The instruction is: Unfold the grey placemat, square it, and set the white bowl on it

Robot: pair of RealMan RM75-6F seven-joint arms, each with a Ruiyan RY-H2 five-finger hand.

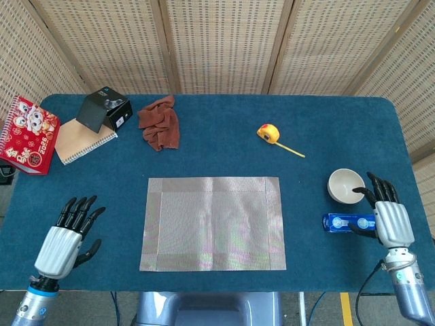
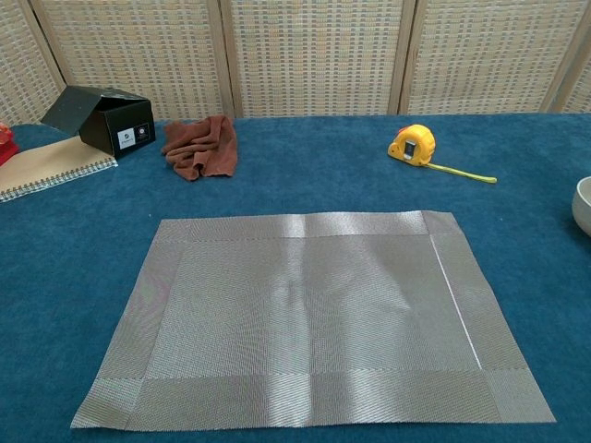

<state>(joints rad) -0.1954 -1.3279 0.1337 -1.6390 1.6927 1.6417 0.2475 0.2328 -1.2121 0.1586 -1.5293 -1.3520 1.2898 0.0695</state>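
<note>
The grey placemat (image 1: pixel 213 223) lies fully unfolded and flat at the middle of the blue table, its edges roughly parallel to the table's front; the chest view shows the placemat (image 2: pixel 309 318) filling the foreground. The white bowl (image 1: pixel 346 185) stands upright on the bare cloth to the mat's right, and only the bowl's rim (image 2: pixel 583 205) shows at the chest view's right edge. My right hand (image 1: pixel 389 214) hovers just beside and slightly in front of the bowl, fingers spread, holding nothing. My left hand (image 1: pixel 68 234) hovers open near the front left, apart from the mat. Neither hand appears in the chest view.
A blue packet (image 1: pixel 346 222) lies under my right hand's fingers. A yellow tape measure (image 1: pixel 269 132), brown rag (image 1: pixel 160 122), black box (image 1: pixel 104 110), spiral notebook (image 1: pixel 78 142) and red calendar (image 1: pixel 27 134) sit along the back of the table (image 1: pixel 224 156).
</note>
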